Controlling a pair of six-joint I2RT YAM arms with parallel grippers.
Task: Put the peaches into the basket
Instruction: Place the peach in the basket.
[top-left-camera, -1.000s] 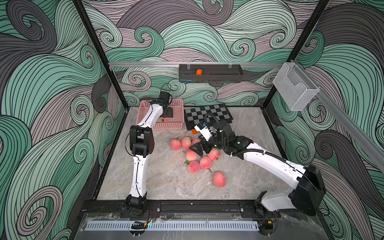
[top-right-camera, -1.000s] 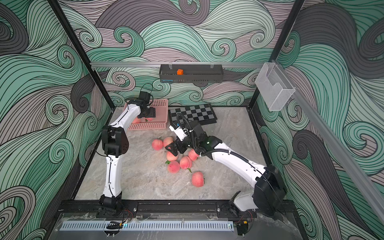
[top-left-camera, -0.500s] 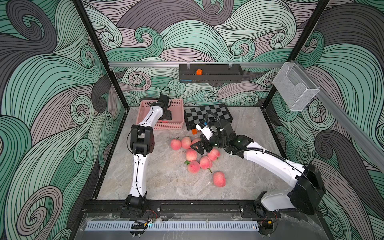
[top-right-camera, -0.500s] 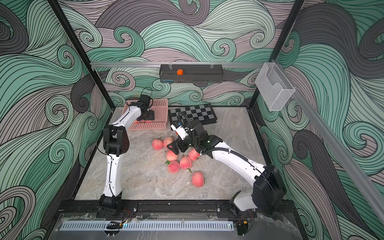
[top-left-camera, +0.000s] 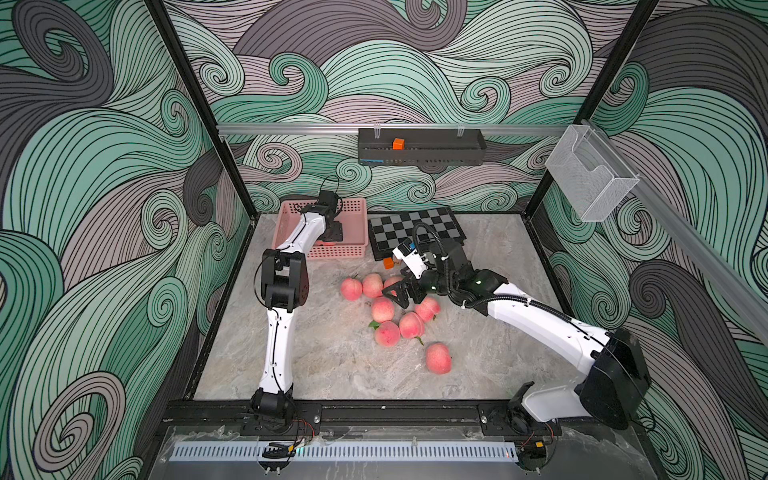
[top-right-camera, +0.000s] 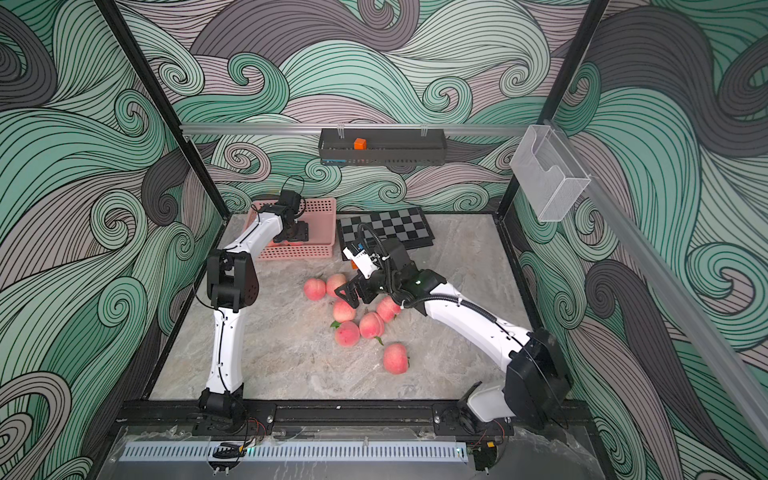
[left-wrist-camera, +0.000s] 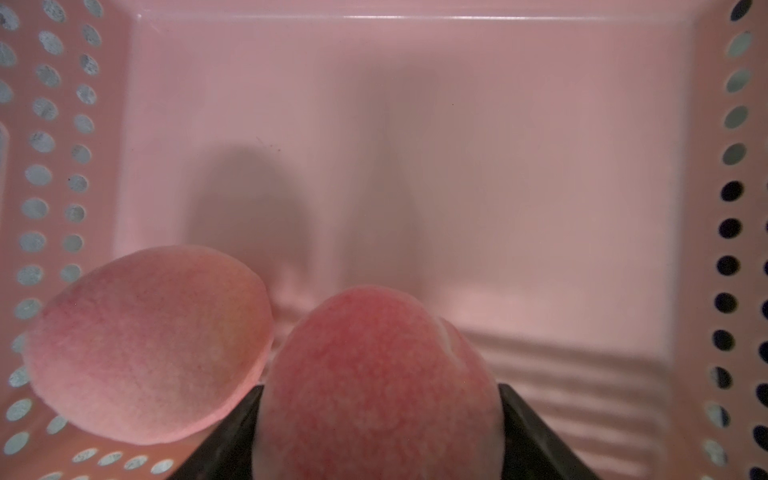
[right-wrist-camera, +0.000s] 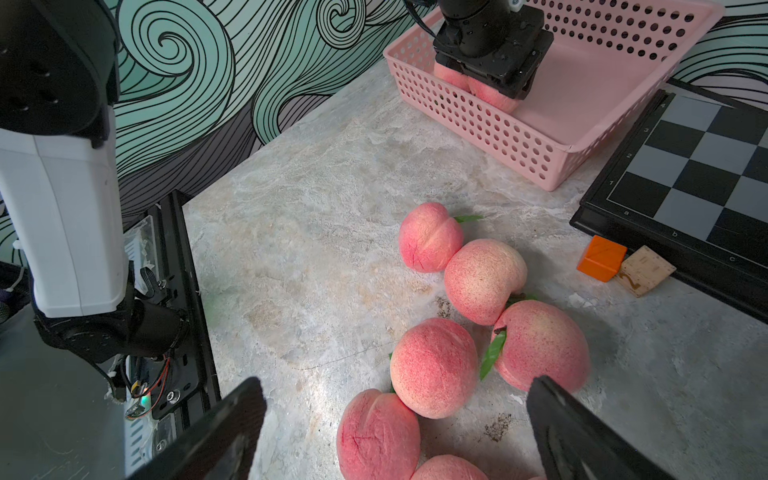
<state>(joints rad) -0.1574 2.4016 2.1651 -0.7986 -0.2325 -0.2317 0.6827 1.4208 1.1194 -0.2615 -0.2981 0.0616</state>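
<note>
A peach (left-wrist-camera: 376, 365) was clamped in the left gripper (left-wrist-camera: 378, 397) low inside the basket (left-wrist-camera: 457, 124), just beside a second peach (left-wrist-camera: 145, 345). Loose peaches (top-left-camera: 382, 309) clustered on the table (top-left-camera: 324, 365) beneath the wide-open right gripper (right-wrist-camera: 395, 386).

The tabletop (top-left-camera: 332, 365) was bare along its front and left edges, save the left arm (top-left-camera: 276, 336) rising there. The peaches (top-left-camera: 382, 309) crowded the middle, most touching, with the splayed right gripper (right-wrist-camera: 397, 384) just over them. At the back edge the basket (top-left-camera: 357, 249) and chessboard (top-left-camera: 415, 226) stood close, an orange cube (top-left-camera: 388, 262) before their gap. Inside the basket, the left gripper (top-left-camera: 331, 237), its gripped peach (left-wrist-camera: 374, 374) and a loose peach (left-wrist-camera: 145, 345) took the part away from the chessboard; the rest lay free.
</note>
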